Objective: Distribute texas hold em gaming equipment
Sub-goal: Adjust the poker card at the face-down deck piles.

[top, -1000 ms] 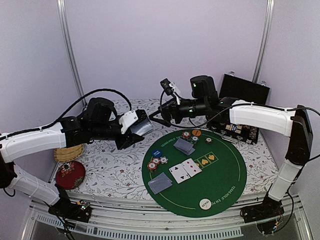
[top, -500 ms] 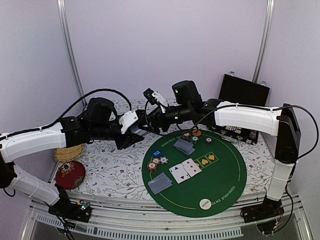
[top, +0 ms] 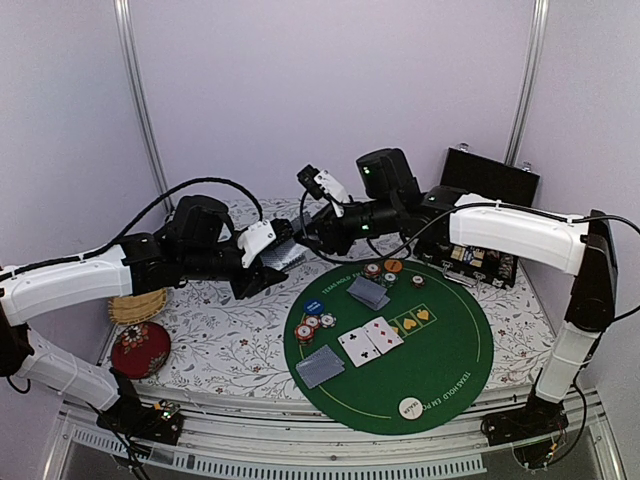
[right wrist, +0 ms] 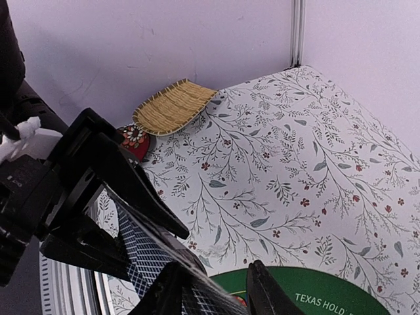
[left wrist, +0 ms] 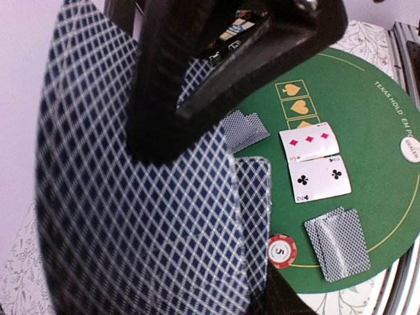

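Nearest the arms' bases, a white dealer disc [top: 409, 407] lies at the edge of the round green mat [top: 450, 350], which is spread on the flowered surface [top: 230, 345]. Farther in, some face-down cards [top: 320, 366] lie on the left of the mat, with two face-up cards [top: 370, 340] just beside them. Behind those sit red-white chips [top: 313, 325] and a blue disc [top: 314, 307]. Beyond them are another face-down pile [top: 368, 292], more chips [top: 378, 272] and an orange disc [top: 393, 266].

Off the mat to the left are a red cushion [top: 140, 348] and a straw basket [top: 137, 305].

Above the surface, the left end effector [top: 266, 270] is clamped on a deck of cards [top: 288, 258], held in the air. The right end effector [top: 303, 241] meets it from the far side, its two fingers apart and their tips at the deck's edge.

A black case [top: 488, 185] stands open at the back.
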Robot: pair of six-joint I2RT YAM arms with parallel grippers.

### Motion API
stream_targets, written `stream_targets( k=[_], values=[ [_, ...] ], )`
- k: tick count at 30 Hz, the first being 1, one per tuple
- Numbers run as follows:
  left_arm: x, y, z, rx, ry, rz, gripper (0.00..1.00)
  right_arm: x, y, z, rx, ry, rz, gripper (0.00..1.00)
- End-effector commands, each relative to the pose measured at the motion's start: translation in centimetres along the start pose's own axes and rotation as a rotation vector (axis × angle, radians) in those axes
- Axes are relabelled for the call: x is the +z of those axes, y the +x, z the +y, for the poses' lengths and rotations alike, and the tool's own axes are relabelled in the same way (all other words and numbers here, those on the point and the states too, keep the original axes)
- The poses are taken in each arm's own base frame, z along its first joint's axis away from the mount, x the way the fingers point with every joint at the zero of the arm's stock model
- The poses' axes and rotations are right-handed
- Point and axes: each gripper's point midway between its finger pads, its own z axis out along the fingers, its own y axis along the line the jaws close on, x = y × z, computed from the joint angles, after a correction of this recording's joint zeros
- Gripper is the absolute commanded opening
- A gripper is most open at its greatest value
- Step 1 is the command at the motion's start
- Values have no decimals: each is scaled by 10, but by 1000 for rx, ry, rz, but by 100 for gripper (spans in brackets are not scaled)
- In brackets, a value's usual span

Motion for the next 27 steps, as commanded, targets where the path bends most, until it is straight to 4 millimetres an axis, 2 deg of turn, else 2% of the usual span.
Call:
stream_targets(
  k=[1,5,7,12,18,21,27],
  values=[
    [-4,-8,1,7,-4,-35,45,-17,-4,0,-2,22,8,28],
    [-4,-8,1,7,-4,-34,45,-21,-3,2,1,19,38,10],
    [-4,-8,1,7,-3,-36,45,-24,-4,1,-1,28,49,4],
    [-4,-7,1,5,-1,-33,45,-36,-13,3,-16,45,40,2],
    [-3,-7,1,4,0,-33,45,-45,-18,6,-35,40,30,6],
    [-3,-8,1,4,0,-35,45,-42,-17,12,-36,6,26,7],
    [-3,-8,0,4,1,-35,45,-24,-10,25,4,-104,11,6]
  ],
)
